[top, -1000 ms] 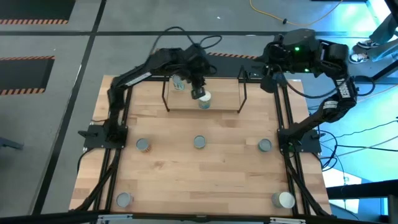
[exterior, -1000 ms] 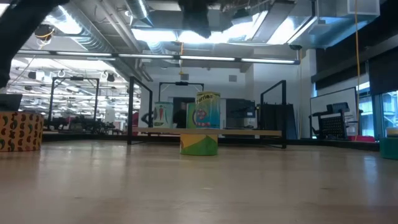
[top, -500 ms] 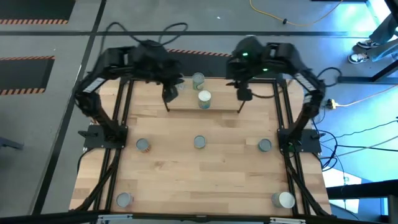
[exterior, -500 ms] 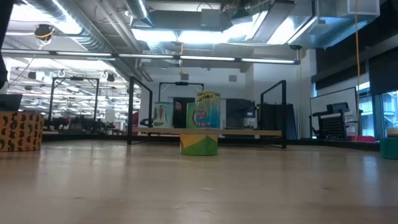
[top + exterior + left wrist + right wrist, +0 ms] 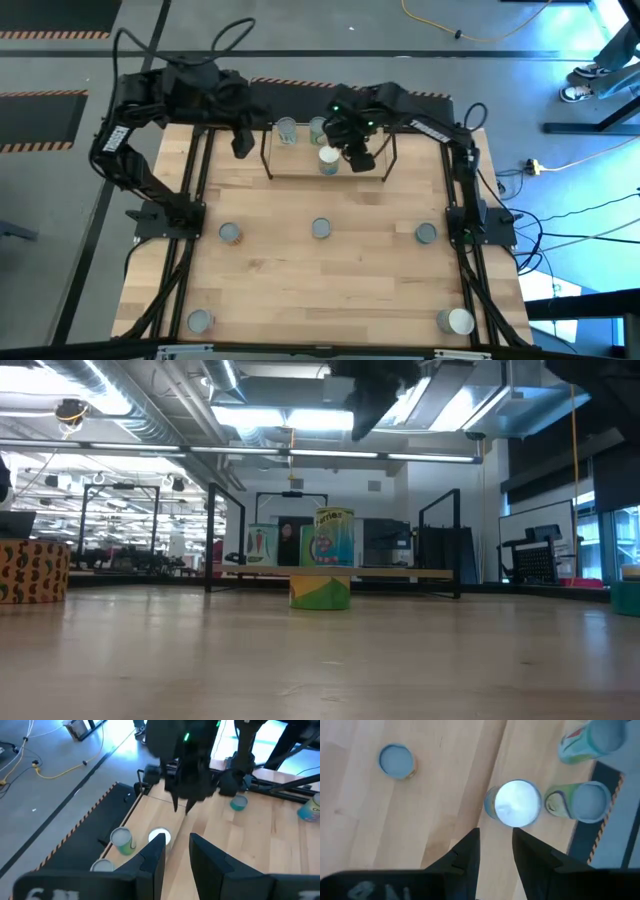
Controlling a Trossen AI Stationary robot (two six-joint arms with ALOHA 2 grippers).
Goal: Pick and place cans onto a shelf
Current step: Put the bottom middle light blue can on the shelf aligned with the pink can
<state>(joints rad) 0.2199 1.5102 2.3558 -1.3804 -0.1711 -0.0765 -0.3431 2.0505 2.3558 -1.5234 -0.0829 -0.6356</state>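
Pale wood board and thin black wire form the shelf (image 5: 330,168); you see three round-topped cans (image 5: 328,158) on it, five on the table (image 5: 270,260). Right gripper (image 5: 360,160) hangs released beside them; left gripper (image 5: 241,146) released, off the shelf's left. Can labels are unreadable.

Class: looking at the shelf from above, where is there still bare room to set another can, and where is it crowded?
The shelf board is bare on its right half. The left-centre is crowded: three cans cluster there, with the right hand hovering just beside them.
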